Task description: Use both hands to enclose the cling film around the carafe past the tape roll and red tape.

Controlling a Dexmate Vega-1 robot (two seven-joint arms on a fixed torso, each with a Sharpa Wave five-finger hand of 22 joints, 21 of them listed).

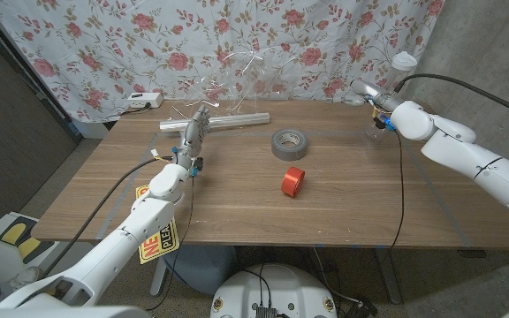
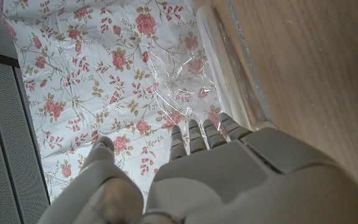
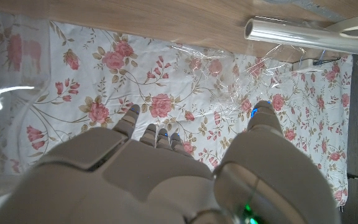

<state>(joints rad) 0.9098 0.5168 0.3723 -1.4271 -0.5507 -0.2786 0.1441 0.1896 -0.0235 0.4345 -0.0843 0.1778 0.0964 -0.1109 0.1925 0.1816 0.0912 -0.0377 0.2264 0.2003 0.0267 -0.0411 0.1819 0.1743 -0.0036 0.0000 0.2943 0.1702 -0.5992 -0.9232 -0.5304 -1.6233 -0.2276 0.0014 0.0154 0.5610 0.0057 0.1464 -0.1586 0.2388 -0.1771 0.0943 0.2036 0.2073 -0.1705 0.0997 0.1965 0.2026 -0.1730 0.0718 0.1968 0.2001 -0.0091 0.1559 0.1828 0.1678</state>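
The clear glass carafe (image 1: 246, 69) is still uncovered, with a white lid. In the head view it stands at the back right of the table, by the right hand, against the flowered curtain (image 1: 87, 53). The thin transparent cling film (image 2: 180, 87) is seen rising crumpled from its long clear roll (image 1: 230, 118), which lies on the table.

The left hand (image 1: 193, 140) is placed at the roll's left end, thumb and fingers (image 2: 197, 134) parted with nothing seen between them. Whether the fingertips touch the film cannot be told. The right hand (image 1: 375, 95) is held above the far right corner, well apart from the film, also spread and empty, as its own wrist view shows.

The step in hand is judged to be the right hand's reaching for the carafe. The wrapping after that is best done with the right hand brought across behind the flat grey tape roll (image 1: 290, 143) and the small red tape (image 1: 293, 181), which lie nearer on the wooden table (image 1: 237, 203), so that neither is brushed. The film's free edges should be pinched lightly from both sides and drawn together at an even pace (a one-sided pull could tip the carafe or tear the sheet). The roll is better kept pinned by the left hand while the wrap is pressed on.
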